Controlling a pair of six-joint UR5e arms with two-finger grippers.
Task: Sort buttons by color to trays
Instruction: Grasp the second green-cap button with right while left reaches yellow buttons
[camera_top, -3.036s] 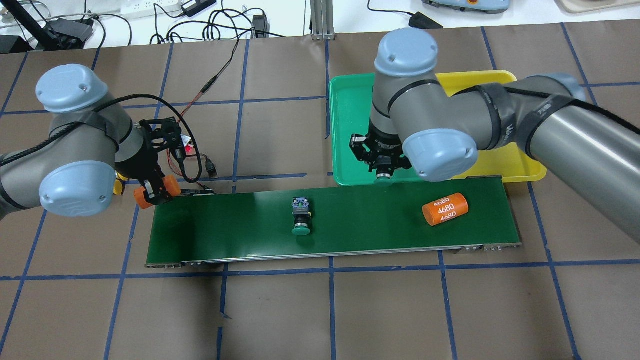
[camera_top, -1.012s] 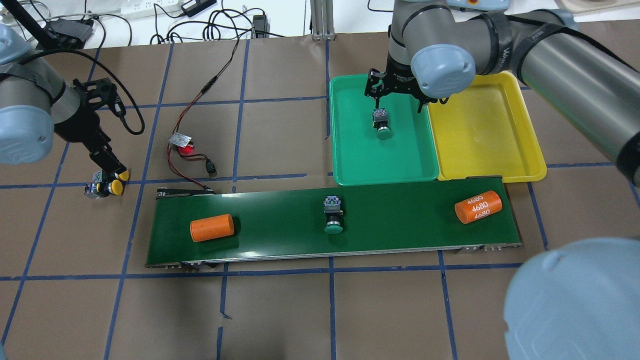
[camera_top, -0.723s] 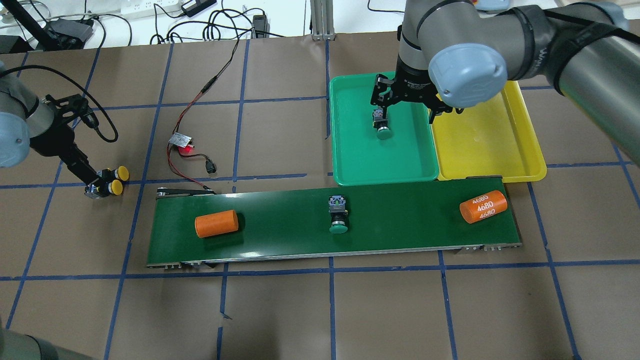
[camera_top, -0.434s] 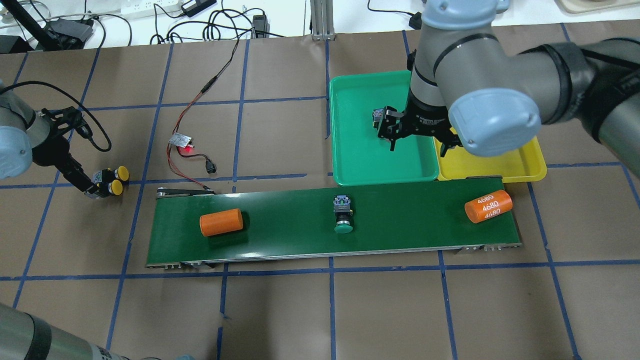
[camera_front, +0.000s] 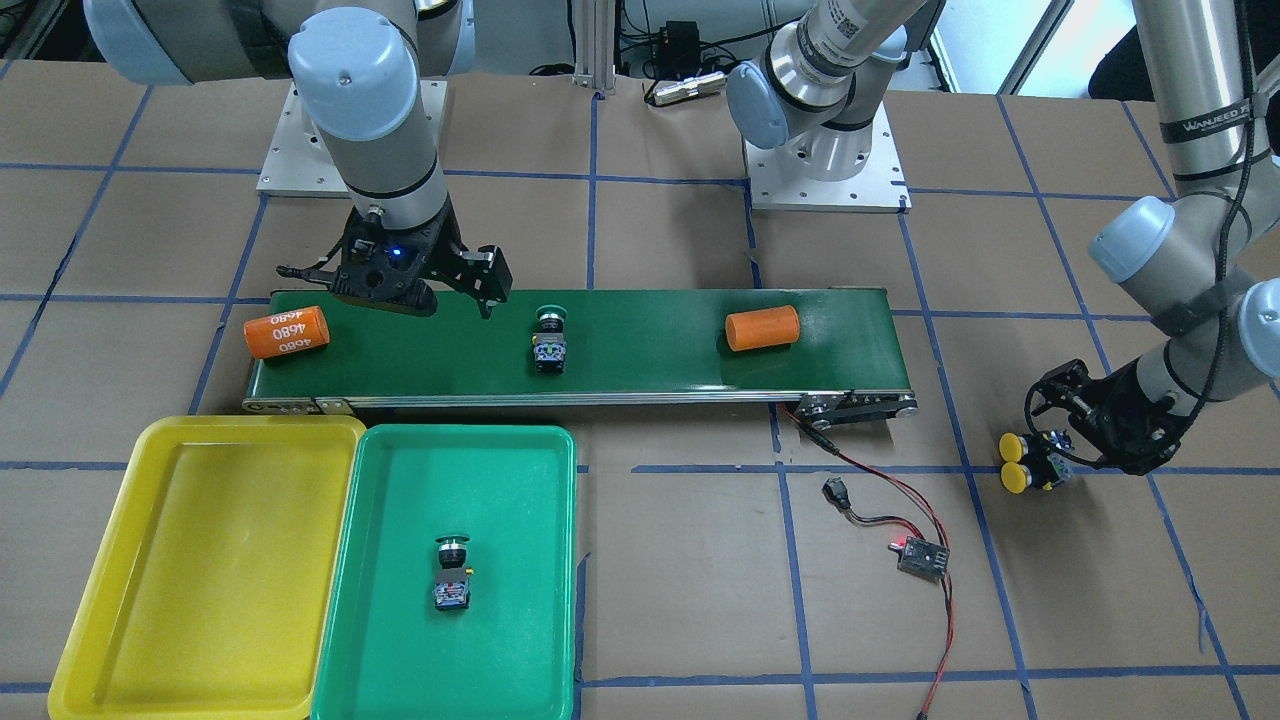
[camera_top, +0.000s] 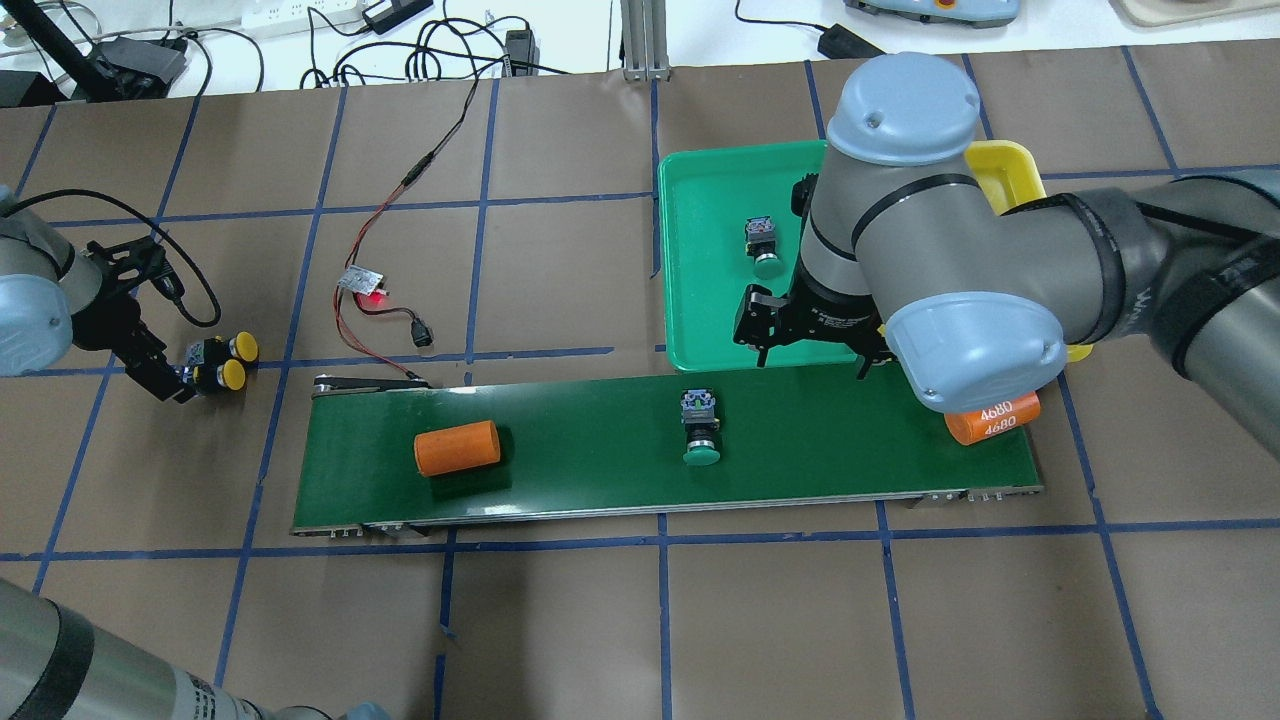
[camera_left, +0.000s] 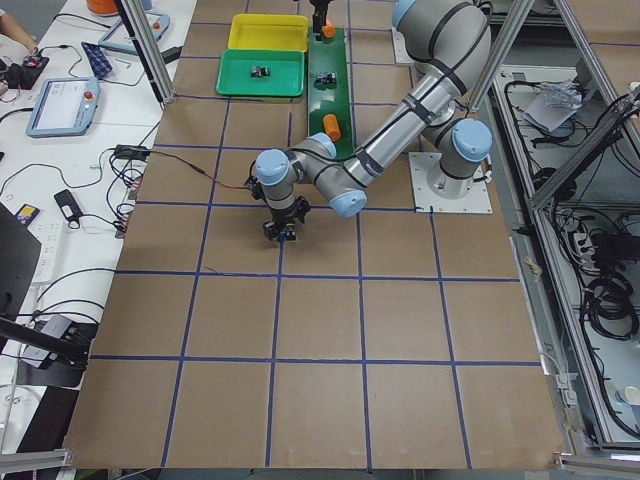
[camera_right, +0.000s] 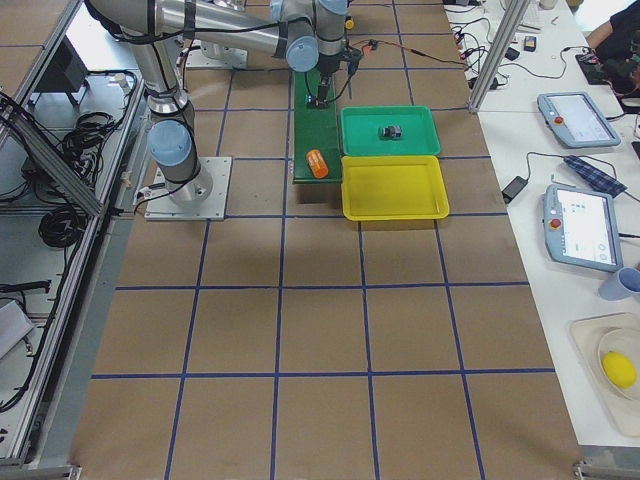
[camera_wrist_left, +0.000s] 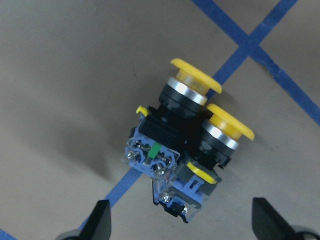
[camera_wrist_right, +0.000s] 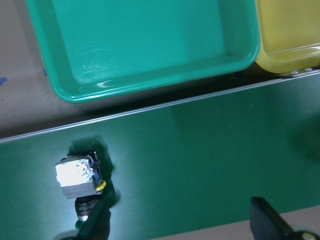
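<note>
Right gripper spread wide, empty, over tray-side edge of conveyor belt; green button lies mid-belt, just to the gripper's left, long axis across belt, cap toward robot; right arm nearer; left gripper spread beside yellow buttons off-belt.

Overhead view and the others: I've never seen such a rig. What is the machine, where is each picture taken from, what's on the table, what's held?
Two robot arms at a table, each ending in a two-fingered pincer. One camera looks down from behind the robot, one faces it, two watch from the table's ends, one rides each wrist. A belt carries a green button and two orange cylinders. A second green button lies in the green tray; the yellow tray holds nothing. Two yellow buttons lie on the table before the left pincer. Both pincers are open and empty; the right pincer hangs over the belt.
</note>
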